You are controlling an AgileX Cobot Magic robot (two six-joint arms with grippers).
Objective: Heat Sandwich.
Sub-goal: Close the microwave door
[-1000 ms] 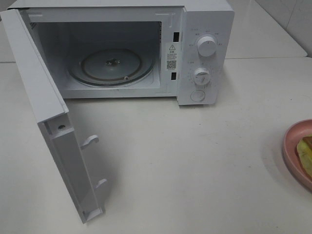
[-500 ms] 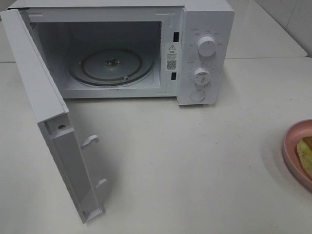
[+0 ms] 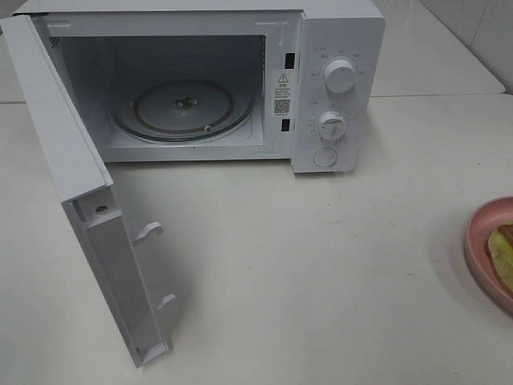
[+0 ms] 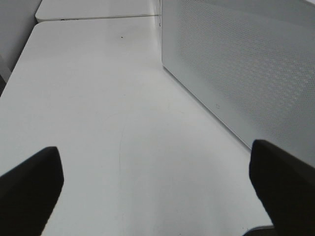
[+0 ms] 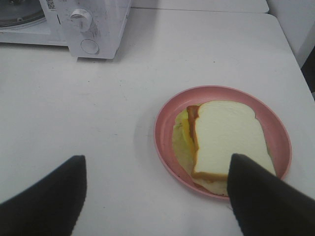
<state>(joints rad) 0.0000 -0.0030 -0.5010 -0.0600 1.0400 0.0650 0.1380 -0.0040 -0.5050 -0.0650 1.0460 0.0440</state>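
Observation:
The sandwich (image 5: 226, 135), white bread over green leaf and a reddish-brown layer, lies on a round pink plate (image 5: 221, 93) at the table's right edge; only a sliver of the sandwich (image 3: 503, 249) and part of the plate (image 3: 477, 241) show in the exterior high view. My right gripper (image 5: 157, 160) hovers short of the plate, open, its dark fingers spread wide and holding nothing. One finger (image 5: 266, 201) overlaps the plate's near rim in the picture. My left gripper (image 4: 155, 150) is open over bare table beside the microwave door (image 4: 246, 64). Neither gripper appears in the exterior high view.
The white microwave (image 3: 337, 32) stands at the back with its door (image 3: 64, 152) swung out to the left toward the front. Its glass turntable (image 3: 184, 108) carries nothing. Two knobs (image 3: 341, 78) and a round button sit on its right panel. White tabletop lies between microwave and plate.

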